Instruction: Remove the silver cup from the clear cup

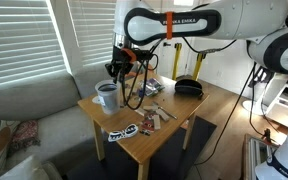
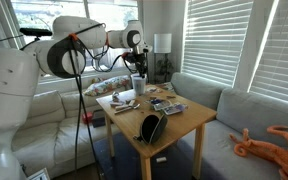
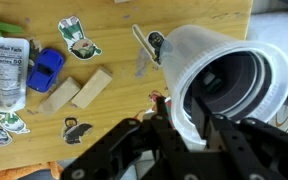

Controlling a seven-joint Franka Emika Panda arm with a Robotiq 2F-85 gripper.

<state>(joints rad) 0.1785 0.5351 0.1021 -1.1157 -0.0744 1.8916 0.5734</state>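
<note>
The silver cup sits nested inside the clear cup on the table, and the hand hovers just above the clear cup's rim, jaws parted and empty; the metal looks stiff, light and slick, probably best pinched across its rim wall.

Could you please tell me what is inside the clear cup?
The silver cup sits nested inside the clear cup, its dark hollow open to the wrist view. The clear cup's floor is hidden beneath it.
</note>
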